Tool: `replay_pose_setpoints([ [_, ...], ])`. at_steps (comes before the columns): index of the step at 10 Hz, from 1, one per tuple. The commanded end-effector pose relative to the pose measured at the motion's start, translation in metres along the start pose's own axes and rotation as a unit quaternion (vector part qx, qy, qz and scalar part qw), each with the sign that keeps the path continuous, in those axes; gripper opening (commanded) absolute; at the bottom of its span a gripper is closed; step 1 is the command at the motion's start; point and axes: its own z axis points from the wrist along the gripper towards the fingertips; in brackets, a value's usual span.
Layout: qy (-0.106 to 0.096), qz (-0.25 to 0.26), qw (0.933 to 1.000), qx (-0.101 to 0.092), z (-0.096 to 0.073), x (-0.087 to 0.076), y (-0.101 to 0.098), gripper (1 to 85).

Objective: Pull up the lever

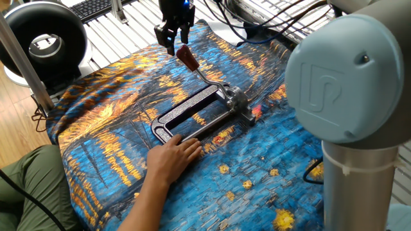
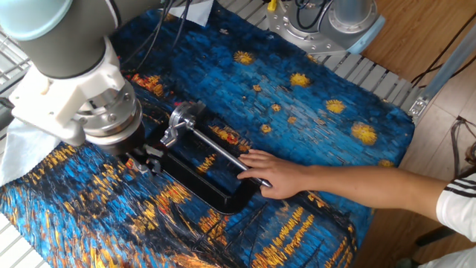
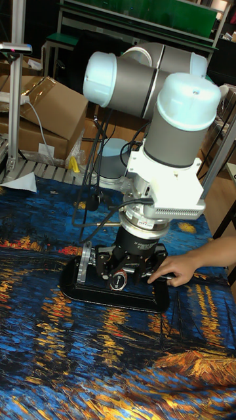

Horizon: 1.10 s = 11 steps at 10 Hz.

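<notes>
One fixed view: pincer (image 1: 172,36) apart just beside lever (image 1: 192,63).

Two high opposite views, one low frontal; all share clamp frame (image 1: 196,114)

The short thin silver metal lever (image 1: 200,72) with its dark red rounded knob (image 1: 187,58) stood raised, slanting up and away from the black rectangular clamp frame (image 1: 196,114) it was hinged to. Its lower end joined the frame at the silver hinge block at 1 short end. The knob sat at the top, well above the frame bars. In the tall fixed view the lever was mostly hidden. The frame lay flat on the blue and orange patterned cloth.
</notes>
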Motion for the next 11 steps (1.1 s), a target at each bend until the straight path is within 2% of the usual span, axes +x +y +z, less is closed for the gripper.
replay_pose_setpoints([
  [1, 0.009, 0.012, 0.9998, 0.012, -0.012, 0.017, -0.002, 46.7],
  [3, 0.014, 0.029, 0.9993, 0.017, -0.025, 0.032, 0.003, 42.0],
  [5, 0.008, 0.041, 0.9990, 0.016, -0.034, 0.040, 0.012, 38.7],
  [6, 0.008, 0.048, 0.9987, 0.014, -0.037, 0.045, 0.015, 33.7],
  [7, 0.009, 0.067, 0.9976, 0.014, -0.039, 0.049, 0.018, 20.3],
  [8, 0.018, 0.079, 0.9965, 0.020, -0.042, 0.056, 0.019, 7.3],
  [9, 0.021, 0.086, 0.9957, 0.026, -0.042, 0.057, 0.016, 1.0],
  [11, 0.010, 0.084, 0.9963, 0.011, -0.042, 0.051, 0.023, 1.0],
])
